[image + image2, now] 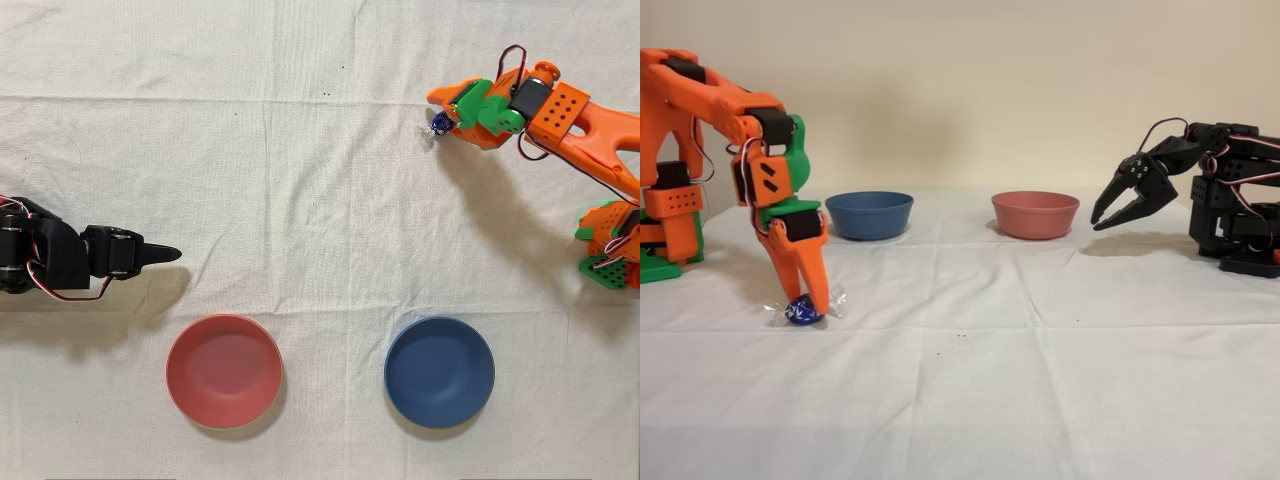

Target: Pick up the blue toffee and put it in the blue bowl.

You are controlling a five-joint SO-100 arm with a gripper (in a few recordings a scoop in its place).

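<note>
The blue toffee [801, 311], in dark-blue foil with clear twisted ends, sits at cloth level at the left of the fixed view. The orange gripper [813, 302] points down onto it, its fingers open on either side of the candy. In the overhead view the toffee [438, 123] is at the upper right, at the tip of the gripper [445, 115]. The blue bowl [439, 371] stands empty at the lower right of the overhead view, well away from the toffee, and appears behind the arm as the blue bowl [869, 214] in the fixed view.
A pink-red bowl [223, 370] stands left of the blue one in the overhead view. The idle black arm [70, 261] reaches in from the left edge. White wrinkled cloth covers the table.
</note>
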